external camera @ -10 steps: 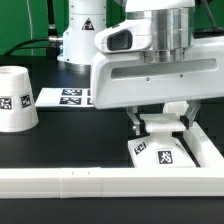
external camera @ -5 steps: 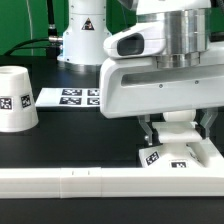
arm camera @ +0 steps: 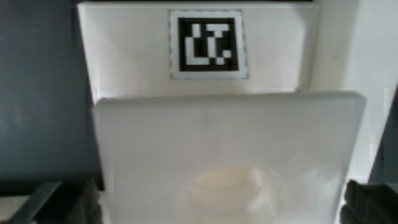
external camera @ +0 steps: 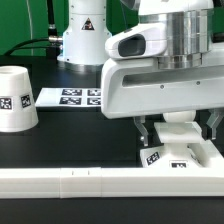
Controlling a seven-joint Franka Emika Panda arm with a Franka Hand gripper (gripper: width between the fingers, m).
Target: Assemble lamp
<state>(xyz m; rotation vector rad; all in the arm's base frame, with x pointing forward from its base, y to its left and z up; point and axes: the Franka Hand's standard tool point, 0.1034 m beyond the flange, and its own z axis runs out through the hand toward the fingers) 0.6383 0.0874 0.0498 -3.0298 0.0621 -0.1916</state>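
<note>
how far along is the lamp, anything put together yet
Done: nothing looks joined yet. In hand: the gripper is opening around the base, which sits beside the white rail. Left: the shade stands apart at the exterior view's left, and the white bulb shows above the base between the fingers, but bulb and shade both have yet to be fitted.

Low exterior view faces the base (external camera: pixel 172 158); wrist view (very close) shares it.
</note>
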